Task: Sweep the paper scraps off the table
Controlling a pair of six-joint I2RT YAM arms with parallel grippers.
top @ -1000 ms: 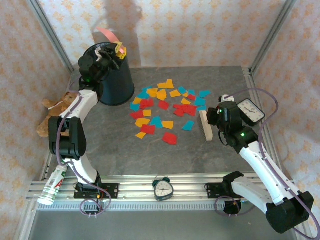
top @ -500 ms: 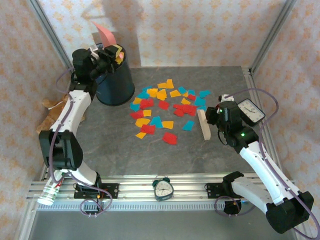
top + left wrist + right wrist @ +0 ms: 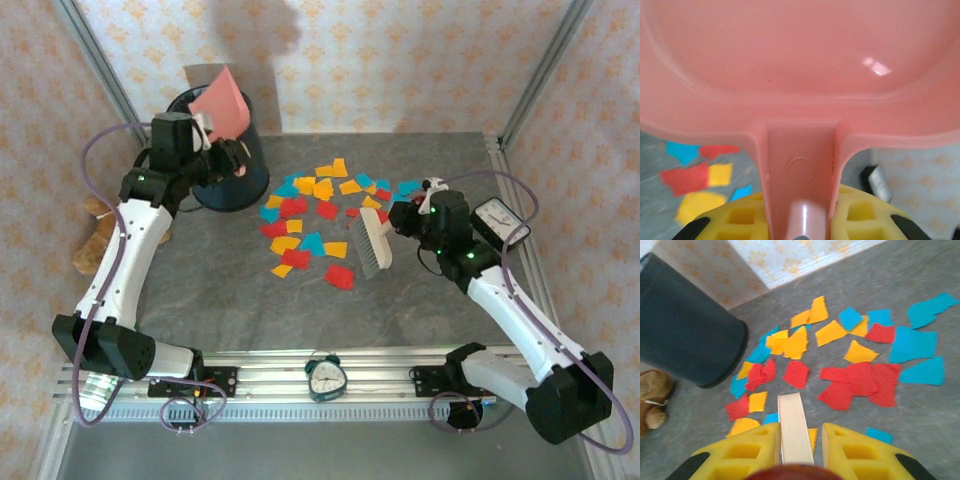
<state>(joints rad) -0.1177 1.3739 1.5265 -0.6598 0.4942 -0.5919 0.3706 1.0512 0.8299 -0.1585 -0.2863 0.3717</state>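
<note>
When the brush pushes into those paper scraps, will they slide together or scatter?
The paper scraps look thin and flat, so probably light and apt to flutter or slip under the brush. Overlapping ones may drag together.

The brush [image 3: 377, 243] has swung left from centre right onto the paper scraps [image 3: 310, 225]; the pink dustpan [image 3: 222, 100], upper left, now faces broadside.

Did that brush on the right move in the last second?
Yes. The brush, held by the right gripper, shifted left, away from the white clock, toward the paper scraps.
</note>
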